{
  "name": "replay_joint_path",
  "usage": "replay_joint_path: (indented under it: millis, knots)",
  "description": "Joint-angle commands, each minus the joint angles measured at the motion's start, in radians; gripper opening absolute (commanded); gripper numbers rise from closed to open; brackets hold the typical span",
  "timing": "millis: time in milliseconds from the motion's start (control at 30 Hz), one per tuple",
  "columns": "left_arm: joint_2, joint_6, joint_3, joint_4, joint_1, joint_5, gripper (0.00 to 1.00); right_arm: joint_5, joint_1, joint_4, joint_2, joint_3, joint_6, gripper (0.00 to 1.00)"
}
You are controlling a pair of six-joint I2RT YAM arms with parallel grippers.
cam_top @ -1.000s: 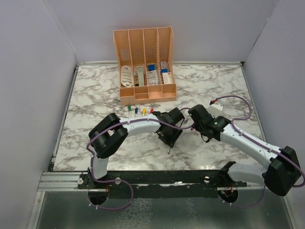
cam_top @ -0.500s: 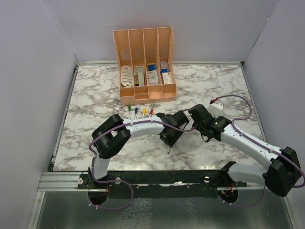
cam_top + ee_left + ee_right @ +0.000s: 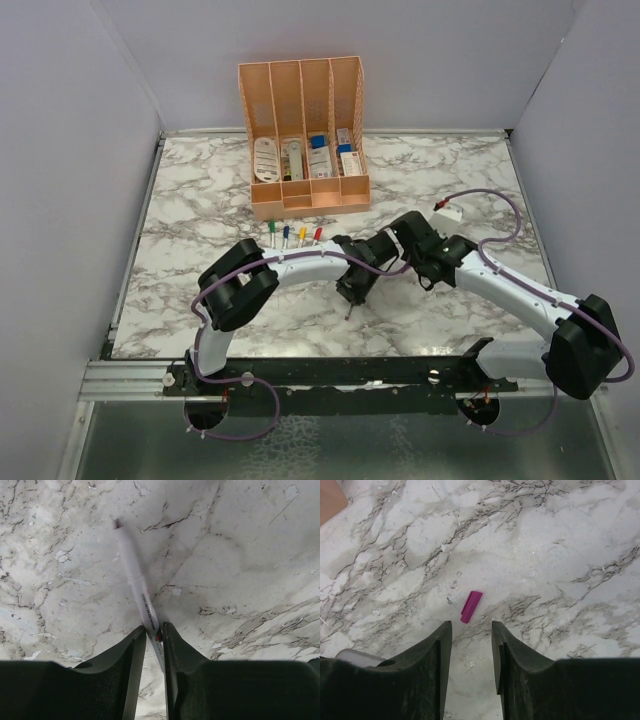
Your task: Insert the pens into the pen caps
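My left gripper (image 3: 351, 292) is shut on a grey-white pen (image 3: 134, 572) and holds it about flat on the marble, its dark tip (image 3: 117, 524) pointing away from the fingers; the pen also shows in the top view (image 3: 348, 308). In the left wrist view the fingers (image 3: 134, 645) pinch the pen's printed end. A magenta pen cap (image 3: 471, 606) lies on the marble just beyond my right gripper (image 3: 471, 627), which is open and empty. In the top view my right gripper (image 3: 404, 232) is just right of the left one. Several other pens with green, blue, yellow and red ends (image 3: 295, 235) lie in a row by the organiser.
A peach organiser (image 3: 303, 195) with white and blue items stands at the back centre. A small white box (image 3: 447, 211) on a purple cable lies behind the right arm. Grey walls close the table left, right and behind.
My left gripper has shifted slightly left with the pen still in it. My right arm has shifted slightly back.
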Motion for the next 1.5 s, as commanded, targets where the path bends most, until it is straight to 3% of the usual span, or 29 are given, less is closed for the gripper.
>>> replay_joint_path:
  millis: [0, 133, 667, 867, 1100, 1200, 1333, 1467]
  knots:
    - [0.217, 0.094, -0.16, -0.02, 0.095, -0.339, 0.23, 0.015, -0.014, 0.074, 0.0, 0.027, -0.007, 0.37]
    - [0.201, 0.104, -0.189, -0.022, 0.107, -0.339, 0.18, -0.015, -0.033, 0.071, 0.003, 0.022, 0.002, 0.37]
    - [0.304, 0.096, -0.18, -0.112, 0.111, -0.415, 0.15, -0.08, -0.074, -0.017, 0.014, 0.0, -0.004, 0.37]
    - [0.326, 0.11, -0.154, -0.142, 0.11, -0.418, 0.3, -0.108, -0.1, -0.004, 0.03, 0.001, -0.022, 0.37]
    - [0.339, 0.136, -0.138, -0.17, 0.11, -0.4, 0.32, -0.132, -0.126, 0.034, 0.056, 0.013, -0.048, 0.37]
    - [0.344, 0.133, -0.139, -0.17, 0.11, -0.391, 0.24, -0.145, -0.137, 0.045, 0.067, 0.013, -0.052, 0.37]
    - [0.356, 0.136, -0.133, -0.17, 0.111, -0.388, 0.0, -0.162, -0.15, 0.06, 0.078, 0.007, -0.06, 0.37]
    - [0.38, 0.142, -0.115, -0.178, 0.111, -0.384, 0.0, -0.168, -0.157, 0.063, 0.09, 0.005, -0.063, 0.37]
